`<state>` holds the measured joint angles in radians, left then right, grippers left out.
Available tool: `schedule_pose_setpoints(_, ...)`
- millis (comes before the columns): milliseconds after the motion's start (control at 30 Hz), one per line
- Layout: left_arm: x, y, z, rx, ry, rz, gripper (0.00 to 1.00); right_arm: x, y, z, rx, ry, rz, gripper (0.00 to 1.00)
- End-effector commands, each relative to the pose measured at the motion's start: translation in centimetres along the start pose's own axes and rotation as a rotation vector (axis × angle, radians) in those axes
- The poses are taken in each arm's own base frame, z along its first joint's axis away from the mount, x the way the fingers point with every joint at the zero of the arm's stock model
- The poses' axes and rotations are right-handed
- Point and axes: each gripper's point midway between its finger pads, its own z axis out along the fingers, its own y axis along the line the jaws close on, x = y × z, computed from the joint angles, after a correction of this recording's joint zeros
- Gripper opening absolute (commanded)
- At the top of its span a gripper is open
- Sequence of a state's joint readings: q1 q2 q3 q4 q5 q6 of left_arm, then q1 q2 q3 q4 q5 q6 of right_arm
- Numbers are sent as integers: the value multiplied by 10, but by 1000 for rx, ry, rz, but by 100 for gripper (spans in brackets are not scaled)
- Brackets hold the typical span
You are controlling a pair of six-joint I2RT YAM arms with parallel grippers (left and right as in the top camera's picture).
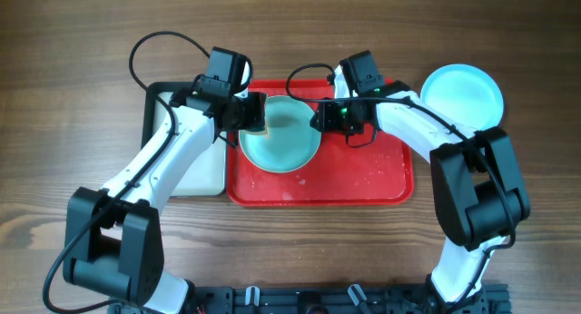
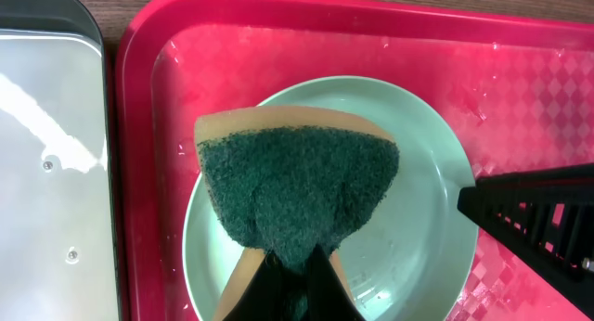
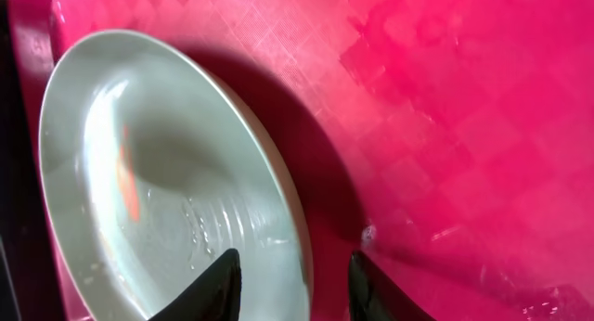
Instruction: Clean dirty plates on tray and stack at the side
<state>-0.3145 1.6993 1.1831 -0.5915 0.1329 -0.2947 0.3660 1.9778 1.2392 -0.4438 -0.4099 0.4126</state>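
Observation:
A pale blue plate [image 1: 281, 137] lies on the red tray [image 1: 363, 182], left of its middle. My left gripper [image 1: 247, 114] is shut on a sponge [image 2: 297, 182] with a green scouring face and a tan back, which hangs over the plate [image 2: 408, 219] near its left side. My right gripper [image 1: 320, 117] is at the plate's right rim. In the right wrist view its jaws [image 3: 295, 286] stand open astride that rim, one finger over the plate [image 3: 167, 191], the other over the tray [image 3: 445, 126]. A second pale blue plate [image 1: 461, 94] rests on the table right of the tray.
A smaller black-rimmed tray [image 1: 195, 164] with a pale inside adjoins the red tray's left side and also shows in the left wrist view [image 2: 46, 154]. Water drops lie on the red tray [image 2: 520, 80]. Bare wooden table surrounds both trays.

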Motion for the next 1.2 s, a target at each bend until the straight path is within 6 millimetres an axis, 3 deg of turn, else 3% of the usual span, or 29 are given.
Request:
schedule_pose_setpoints(0,-2,-5,-1,16,-2,-4,4,2,-6,7,31,4,-33,38)
schedule_pose_setpoints(167,-2,-5,-1,16,-2,-4,4,9,-9,7,42,31,-35,32)
schedule_pose_setpoints(300,-2,-5,-1,15,-2,-4,4,10,-9,7,43,35,-30,12)
schedule_pose_setpoints(400,-2,-5,-1,15,-2,-4,4,11,-8,7,42,36,-33,6)
schedule_pose_setpoints(1167,-2,-5,-1,15,-2,-4,4,9,-8,8,40,30,-36,4)
